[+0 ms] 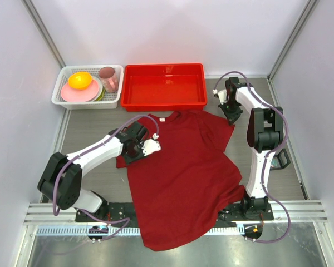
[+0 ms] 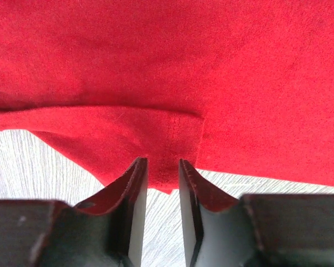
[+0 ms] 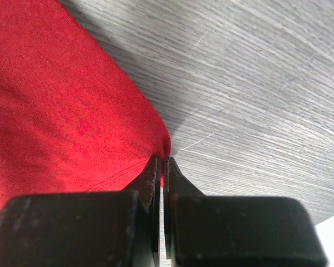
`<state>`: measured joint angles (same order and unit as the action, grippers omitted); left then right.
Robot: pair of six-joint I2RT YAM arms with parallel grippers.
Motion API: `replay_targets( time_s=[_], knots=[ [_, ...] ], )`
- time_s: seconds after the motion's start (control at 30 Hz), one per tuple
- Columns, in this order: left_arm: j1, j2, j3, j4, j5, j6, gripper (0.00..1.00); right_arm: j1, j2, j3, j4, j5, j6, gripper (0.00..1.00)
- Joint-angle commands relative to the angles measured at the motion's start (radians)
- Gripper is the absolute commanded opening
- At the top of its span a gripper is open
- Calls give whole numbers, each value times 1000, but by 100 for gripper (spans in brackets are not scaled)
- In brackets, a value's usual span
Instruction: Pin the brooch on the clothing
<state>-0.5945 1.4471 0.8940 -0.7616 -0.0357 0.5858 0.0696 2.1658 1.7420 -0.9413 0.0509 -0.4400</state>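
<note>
- Laying-out step, by my reading: the clothing (image 1: 183, 178) lies flat on the surface (image 1: 89, 125), collar toward the far side, hem reaching over the near edge between the arm bases.
- Right hand (image 3: 161, 166): fingers pressed together, pinching the corner of the right sleeve at the far right of the shirt.
- Left hand (image 2: 162, 175): fingers narrowly spread at the hem of the left sleeve. A seam tip sits between them and bare surface shows through the gap, so it does not look clamped in the wrist view.
- Brooch: not found in any view. Neither hand carries it, and nothing round shows on the shirt front. The only small pale thing on the fabric is the neck label (image 1: 162, 119) inside the collar.
- Red tray (image 1: 128, 89) sits just beyond the collar at far centre. White basket (image 1: 58, 95) of dishes sits at far left, apart from the shirt.
- Progress, as a judgement: early. The shirt is spread with a hand at each sleeve. Finding the brooch, picking it up, bringing it to the fabric and pinning it are all left to do.
</note>
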Motion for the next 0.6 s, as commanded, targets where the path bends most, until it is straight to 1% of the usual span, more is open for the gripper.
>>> replay_targets(
  time_s=[0.0,0.03,0.07,0.1,0.17,0.3,0.33,0.43,0.53,0.57],
  knots=[
    [-2,-36,5,-27,28,45,38,-7,3,40,2,24,-11,1],
    [-2,-46,-4,-27,33,45,45,-5,5,40,1,21,-11,1],
    [-4,-62,-7,-27,69,48,56,-7,5,40,-1,21,-12,1],
    [-5,-63,-12,-22,86,46,59,-5,6,42,-1,20,-11,1],
    [-13,-42,-12,-13,77,37,62,-5,9,42,-7,20,-12,1],
    [-19,13,-9,28,45,19,64,-7,12,45,-10,14,-3,1],
    [-21,24,-12,37,4,25,64,-7,14,47,-11,14,-2,1],
    [-21,62,-13,47,-38,45,65,-5,11,50,-11,18,-2,1],
    [-21,65,-10,56,-73,51,61,-7,6,47,-10,23,-2,1],
    [-21,61,-9,56,-87,49,56,-8,6,44,-10,24,-3,1]
  ],
)
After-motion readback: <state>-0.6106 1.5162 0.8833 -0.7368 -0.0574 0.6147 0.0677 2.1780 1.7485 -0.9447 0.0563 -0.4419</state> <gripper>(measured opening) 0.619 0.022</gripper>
